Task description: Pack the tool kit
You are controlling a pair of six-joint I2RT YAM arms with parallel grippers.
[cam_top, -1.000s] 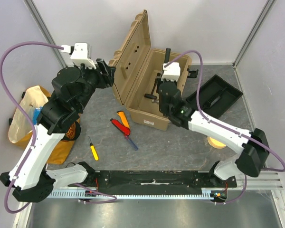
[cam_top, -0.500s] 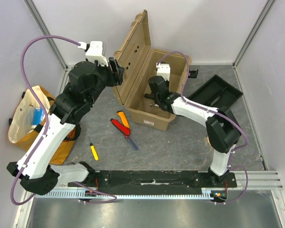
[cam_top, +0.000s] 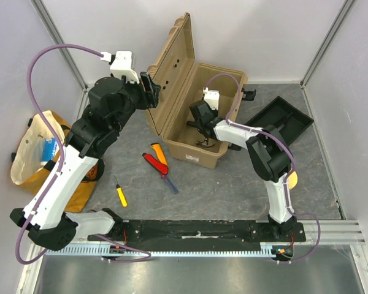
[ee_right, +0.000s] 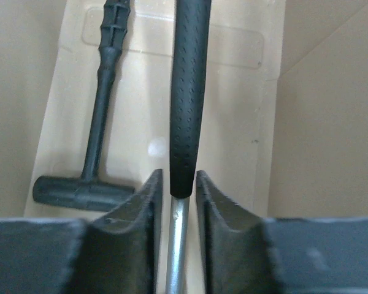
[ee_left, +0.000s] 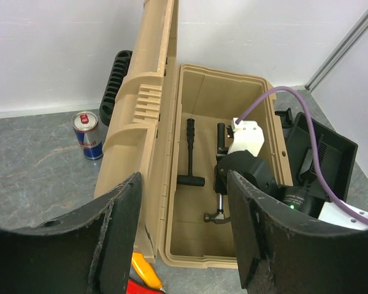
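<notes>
The tan tool box (cam_top: 196, 153) stands open with its lid (cam_top: 168, 67) raised; it also shows in the left wrist view (ee_left: 172, 242). My right gripper (cam_top: 200, 119) is low inside the box, letting go of the hammer (ee_right: 187, 92) where the black grip meets the steel shaft. The hammer's head (ee_left: 214, 217) lies on the box floor. A black T-shaped mallet (ee_right: 101, 122) lies beside it, to its left. My left gripper (cam_top: 148, 92) is open and empty, high beside the lid, looking down into the box (ee_left: 183, 184).
On the table in front of the box lie a yellow screwdriver (cam_top: 120, 193), an orange knife (cam_top: 161, 153) and red pliers (cam_top: 152, 162). A black tray (cam_top: 279, 122) sits right of the box. A can (ee_left: 88, 135) stands behind the lid. A brown bag (cam_top: 34, 153) is at the left.
My right gripper has come down into the box with the hammer, whose head now rests on the floor. My left gripper moved right towards the lid, then held still.
</notes>
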